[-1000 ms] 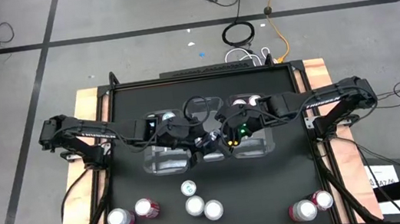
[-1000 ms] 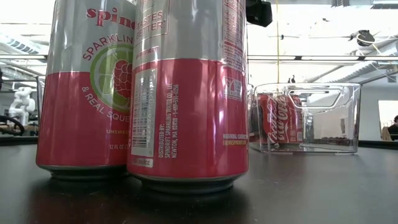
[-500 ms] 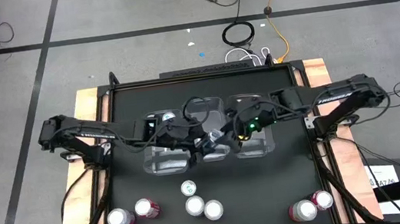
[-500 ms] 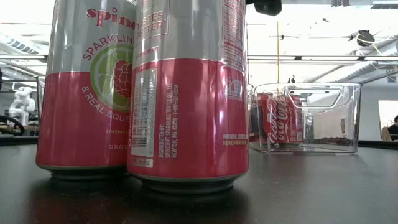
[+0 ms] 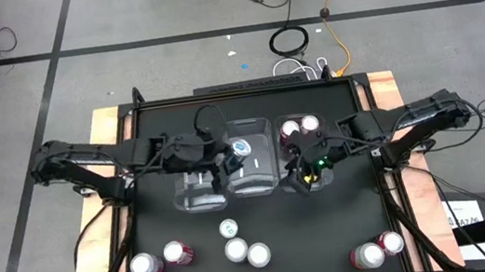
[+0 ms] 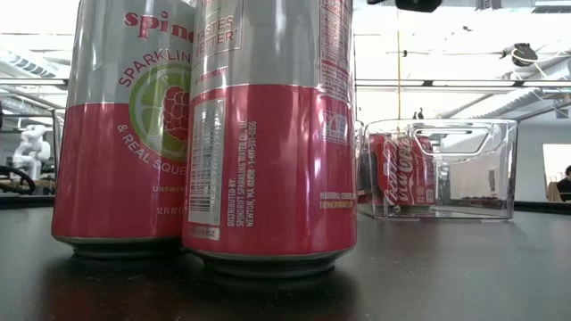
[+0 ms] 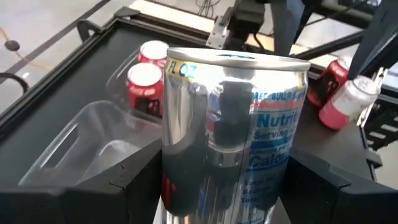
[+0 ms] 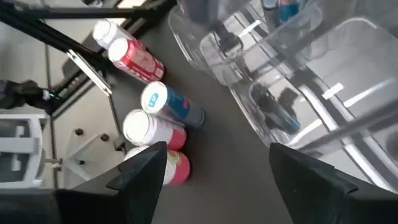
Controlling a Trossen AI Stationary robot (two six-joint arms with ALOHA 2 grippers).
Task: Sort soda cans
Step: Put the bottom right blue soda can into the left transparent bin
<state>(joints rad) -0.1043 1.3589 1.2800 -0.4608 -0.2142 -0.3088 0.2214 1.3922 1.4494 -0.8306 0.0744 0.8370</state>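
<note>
Gripping a silver can (image 7: pixel 233 134), the left hand (image 5: pixel 227 161).

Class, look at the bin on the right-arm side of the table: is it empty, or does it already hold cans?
It holds cans. The high view shows two silver can tops inside the right bin, and the low view shows red cans through its clear wall.

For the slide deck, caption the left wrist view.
Left gripper holds a silver soda can above clear bins, two red cans already sorted.
</note>
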